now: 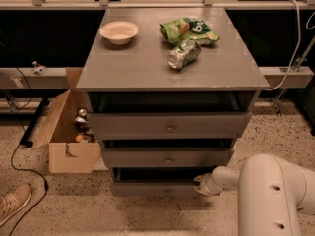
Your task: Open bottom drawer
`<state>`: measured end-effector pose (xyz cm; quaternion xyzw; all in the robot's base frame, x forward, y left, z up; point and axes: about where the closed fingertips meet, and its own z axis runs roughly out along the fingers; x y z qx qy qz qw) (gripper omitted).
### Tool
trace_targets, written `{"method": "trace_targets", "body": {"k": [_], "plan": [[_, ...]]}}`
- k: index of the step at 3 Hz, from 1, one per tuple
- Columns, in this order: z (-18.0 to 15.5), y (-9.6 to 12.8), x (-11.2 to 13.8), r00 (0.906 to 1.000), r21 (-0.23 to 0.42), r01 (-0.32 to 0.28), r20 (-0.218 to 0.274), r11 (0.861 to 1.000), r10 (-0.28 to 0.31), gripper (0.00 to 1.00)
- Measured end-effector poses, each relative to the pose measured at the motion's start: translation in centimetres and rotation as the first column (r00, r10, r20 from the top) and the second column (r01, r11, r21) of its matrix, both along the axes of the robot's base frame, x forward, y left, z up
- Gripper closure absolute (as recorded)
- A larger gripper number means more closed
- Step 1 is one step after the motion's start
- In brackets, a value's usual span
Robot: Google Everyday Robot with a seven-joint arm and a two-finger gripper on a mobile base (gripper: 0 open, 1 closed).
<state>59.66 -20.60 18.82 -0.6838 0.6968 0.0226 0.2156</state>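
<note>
The grey wooden cabinet (170,68) has three drawers, each with a small centre knob. The bottom drawer (155,188) is the lowest; its plain grey front stands out a little from the cabinet, with a dark gap above it. Its knob (167,191) is tiny. My gripper (201,183) is at the right end of the bottom drawer's front, right up against its edge. My white arm (268,191) reaches in from the lower right.
On the cabinet top lie a cream bowl (118,32), a green chip bag (189,29) and a crushed can (183,54). An open cardboard box (66,132) with bottles stands left of the cabinet. A cable (19,151) and a shoe (14,203) lie on the speckled floor.
</note>
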Motion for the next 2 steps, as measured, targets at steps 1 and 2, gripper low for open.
{"method": "trace_targets", "body": {"k": [1,2], "plan": [[0.00,0.00,0.00,1.0000,0.000,0.000,0.000,1.000,0.000,0.44],[0.00,0.00,0.00,1.0000,0.000,0.000,0.000,1.000,0.000,0.13]]}}
